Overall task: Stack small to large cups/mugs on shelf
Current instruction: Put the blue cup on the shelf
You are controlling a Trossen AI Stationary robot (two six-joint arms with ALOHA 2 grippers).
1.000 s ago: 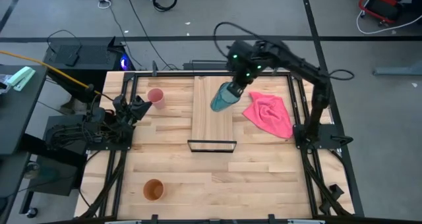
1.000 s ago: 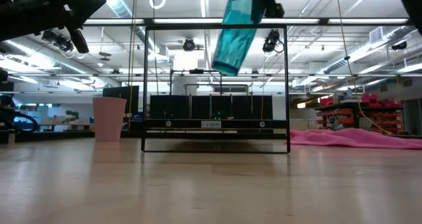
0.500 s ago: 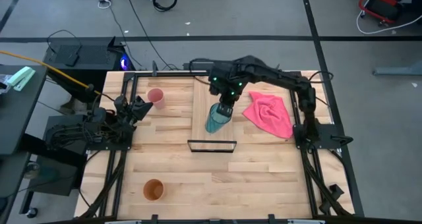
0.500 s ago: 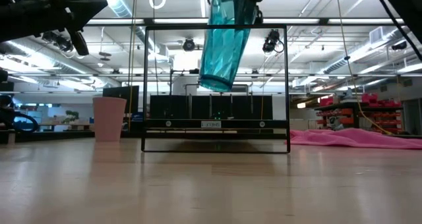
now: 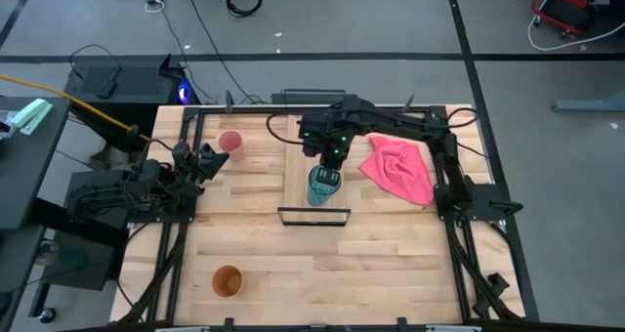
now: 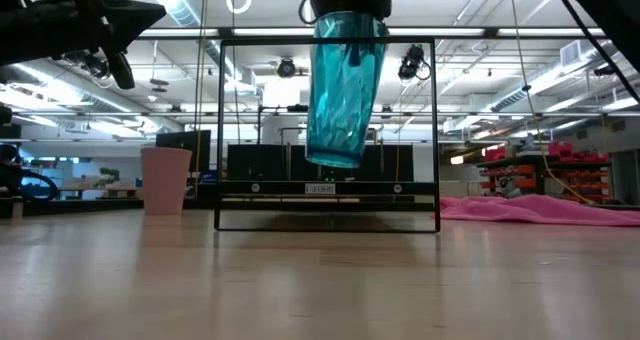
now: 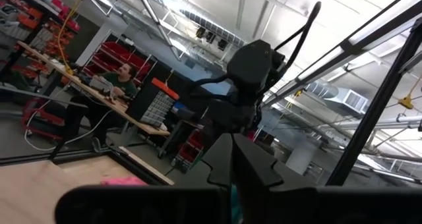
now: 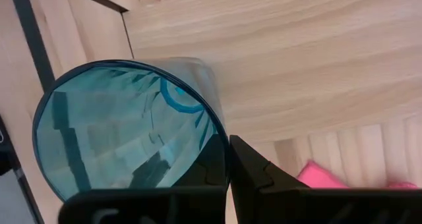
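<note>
The teal cup [image 5: 321,186] hangs mouth up from my right gripper [image 5: 330,160] over the near half of the light-wood shelf [image 5: 302,142]. In the low view the teal cup [image 6: 345,90] is clear of the plank [image 6: 400,188], inside the black frame [image 6: 220,130]. The pink cup [image 5: 230,143] stands upright on the table left of the shelf. The orange cup [image 5: 227,281] stands near the table's front left. My left gripper [image 5: 215,156] waits shut at the table's left side, near the pink cup. My right gripper holds the teal cup by its rim [image 8: 221,128], pinching the wall with one finger inside the cup and one finger [image 8: 247,168] outside. The fingers come from above, pointing down. The cup hangs below them, nearly upright, its base [image 6: 333,160] lifted clear of the shelf.
A crumpled pink cloth [image 5: 400,169] lies on the table right of the shelf. The shelf's black frame [image 5: 314,215] stands at its near end, close to the cup. Bare tabletop [image 5: 391,273] stretches across the near half.
My right gripper has carried the teal cup from the shelf's far right part toward the table's near edge and left, and down. The cup has swung from a clear tilt to nearly upright and now hangs lower, just above the plank.
</note>
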